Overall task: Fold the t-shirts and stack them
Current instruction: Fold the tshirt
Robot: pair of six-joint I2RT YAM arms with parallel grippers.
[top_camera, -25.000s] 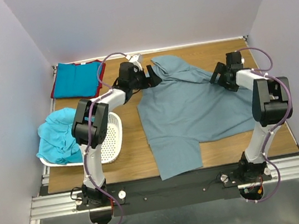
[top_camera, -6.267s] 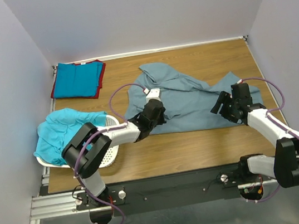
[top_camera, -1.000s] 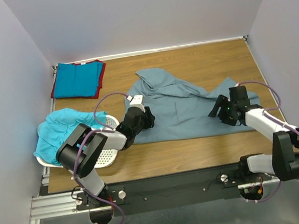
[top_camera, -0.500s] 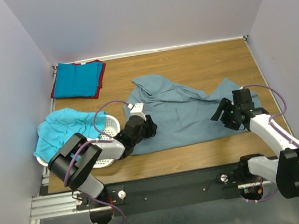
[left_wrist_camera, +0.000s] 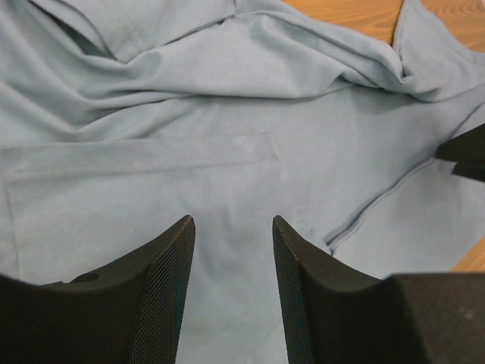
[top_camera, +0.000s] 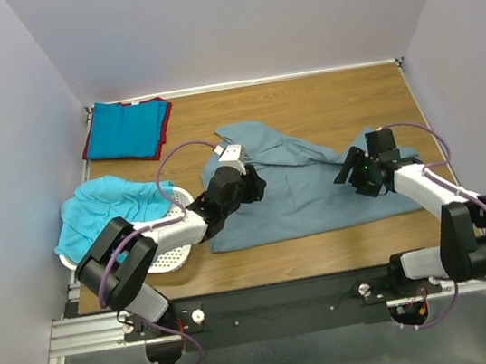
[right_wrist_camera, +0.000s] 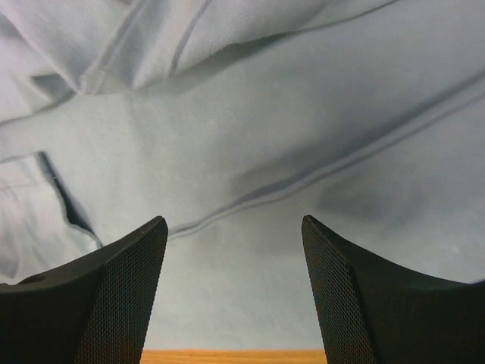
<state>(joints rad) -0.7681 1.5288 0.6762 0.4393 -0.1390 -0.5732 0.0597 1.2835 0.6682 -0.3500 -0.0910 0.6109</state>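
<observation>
Wood table (top_camera: 305, 104): grey-blue shirt (top_camera: 309, 195) crumpled; left claw (left_wrist_camera: 231, 227), right claw (right_wrist_camera: 235, 227) apart above it, perhaps touching; basket (top_camera: 170, 259) left.

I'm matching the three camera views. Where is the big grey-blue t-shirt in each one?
Top external: grey-blue t-shirt spread across the middle.
Left wrist: the t-shirt fills nearly the whole frame.
Right wrist: the t-shirt fills the frame above a wood strip.
Shared landmark: wooden table bordering the cloth.

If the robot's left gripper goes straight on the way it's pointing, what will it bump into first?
Most likely the grey-blue t-shirt. The left gripper aims its open jaws at the shirt's flat cloth, and nothing shows in between. How far off the cloth lies, I cannot tell.
</observation>
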